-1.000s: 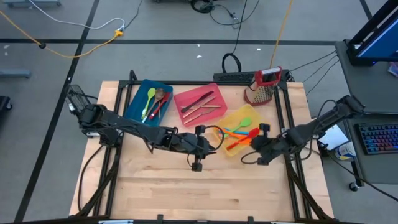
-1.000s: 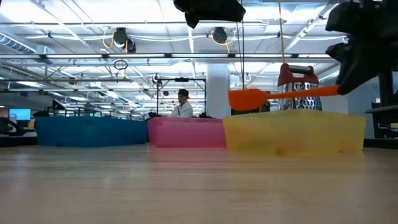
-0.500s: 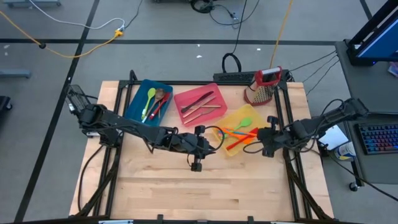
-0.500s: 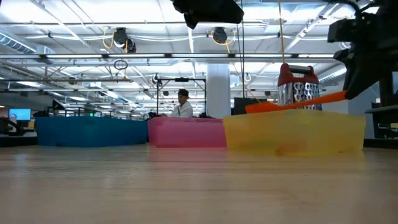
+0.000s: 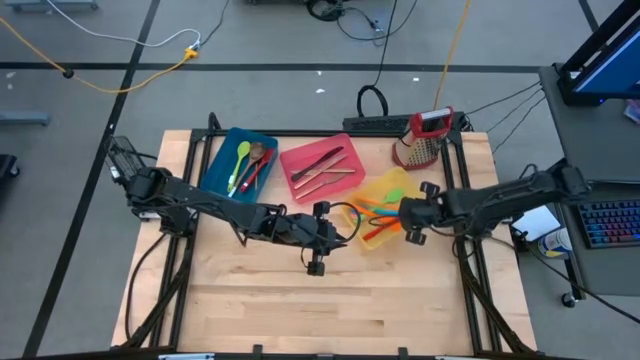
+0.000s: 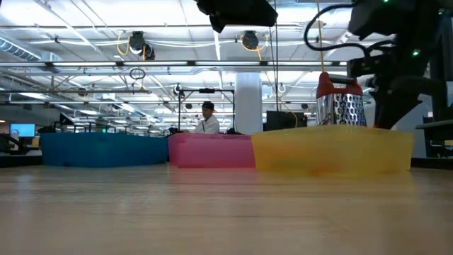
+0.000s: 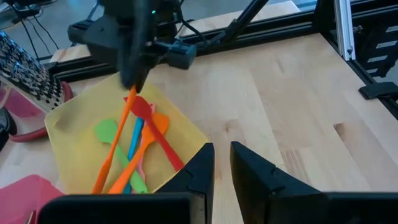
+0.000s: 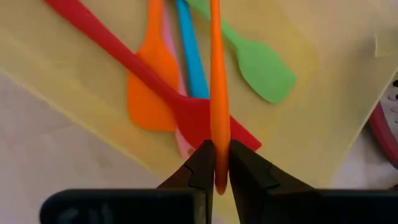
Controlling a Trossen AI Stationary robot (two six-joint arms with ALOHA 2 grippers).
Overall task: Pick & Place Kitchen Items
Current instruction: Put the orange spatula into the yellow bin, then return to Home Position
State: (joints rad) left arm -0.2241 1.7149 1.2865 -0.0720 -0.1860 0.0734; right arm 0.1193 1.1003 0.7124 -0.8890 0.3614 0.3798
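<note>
Orange utensil is pinched by its handle in the right gripper, low over the yellow bin. Release is best made once it lies flat among the spatulas. Left gripper, narrowly parted and empty, waits mid-table.

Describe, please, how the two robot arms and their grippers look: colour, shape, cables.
Both arms are black, built of slim jointed segments with black cables along them. The left gripper and the right gripper each end in two dark, wedge-shaped fingers tapering to a point, mounted on a wide black bar. No markings are visible on them.
</note>
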